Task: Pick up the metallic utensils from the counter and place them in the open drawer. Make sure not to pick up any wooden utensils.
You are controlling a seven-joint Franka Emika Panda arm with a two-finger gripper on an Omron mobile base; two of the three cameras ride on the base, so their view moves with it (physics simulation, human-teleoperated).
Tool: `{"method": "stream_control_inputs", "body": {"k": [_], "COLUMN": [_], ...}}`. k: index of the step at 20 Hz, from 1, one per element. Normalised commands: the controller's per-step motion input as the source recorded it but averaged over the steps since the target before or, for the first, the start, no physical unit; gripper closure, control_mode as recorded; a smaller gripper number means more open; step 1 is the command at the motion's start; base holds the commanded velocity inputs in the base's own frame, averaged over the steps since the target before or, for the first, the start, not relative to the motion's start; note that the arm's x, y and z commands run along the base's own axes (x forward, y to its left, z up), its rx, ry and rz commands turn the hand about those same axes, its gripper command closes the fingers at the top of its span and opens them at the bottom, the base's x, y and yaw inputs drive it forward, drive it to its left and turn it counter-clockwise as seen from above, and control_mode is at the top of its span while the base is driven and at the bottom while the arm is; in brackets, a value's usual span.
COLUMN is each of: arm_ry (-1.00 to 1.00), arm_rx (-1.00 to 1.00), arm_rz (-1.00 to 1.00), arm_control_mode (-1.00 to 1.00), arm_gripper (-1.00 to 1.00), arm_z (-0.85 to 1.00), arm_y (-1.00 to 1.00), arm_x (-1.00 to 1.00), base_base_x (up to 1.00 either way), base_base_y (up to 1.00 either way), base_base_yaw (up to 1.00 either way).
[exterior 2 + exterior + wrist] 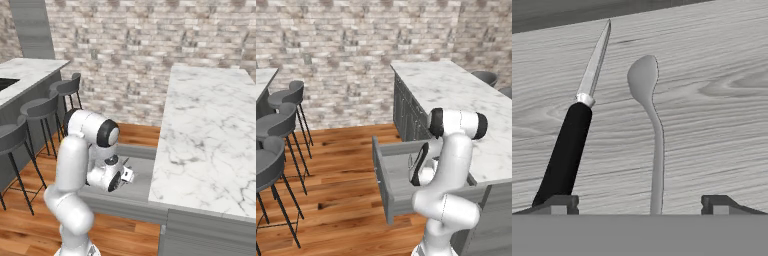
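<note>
Hand view: we look straight down the gripper (640,205) onto the grey wood-grain floor of the drawer (722,125), where two metallic utensils lie side by side and just apart. The spoon (652,125) lies between the two spread fingertips (559,204), its handle running toward the hand and its bowl pointing away; the jaws stand wide and clasp nothing, so we judge the spoon released. The knife (572,135), black handle nearest the hand, lies just beside the one fingertip and slants slightly, its blade reaching toward the drawer's far wall. Both long axes run across the line of sight. In the base views the arm bends down into the open drawer beside the counter (210,130); we judge the way out to be upward, with the knife handle the nearest obstacle.
</note>
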Motion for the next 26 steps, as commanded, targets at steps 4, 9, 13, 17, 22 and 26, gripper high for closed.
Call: {"method": "stream_control_inputs", "body": {"k": [4,9,13,17,22,26], "arm_ry": [0.0,0.0,0.0,0.0,0.0,0.0], "arm_rx": [-0.01,0.0,-0.01,-0.02,-0.03,-0.07], "arm_rz": [-0.06,-0.05,-0.05,-0.04,-0.01,-0.02], "arm_control_mode": [-1.0,-1.0,-1.0,-1.0,-1.0,-1.0], "arm_gripper": [-1.0,-1.0,-1.0,-1.0,-1.0,-1.0], "arm_z": [1.0,1.0,1.0,1.0,1.0,1.0], "arm_y": [0.04,0.02,0.02,0.0,0.0,0.02], "arm_x": [-0.19,-0.02,-0.01,-0.15,-0.19,-0.21], "base_base_x": [0.0,0.0,0.0,0.0,0.0,0.0], "base_base_y": [0.0,0.0,0.0,0.0,0.0,0.0], "base_base_yaw": [0.0,0.0,0.0,0.0,0.0,0.0]}}
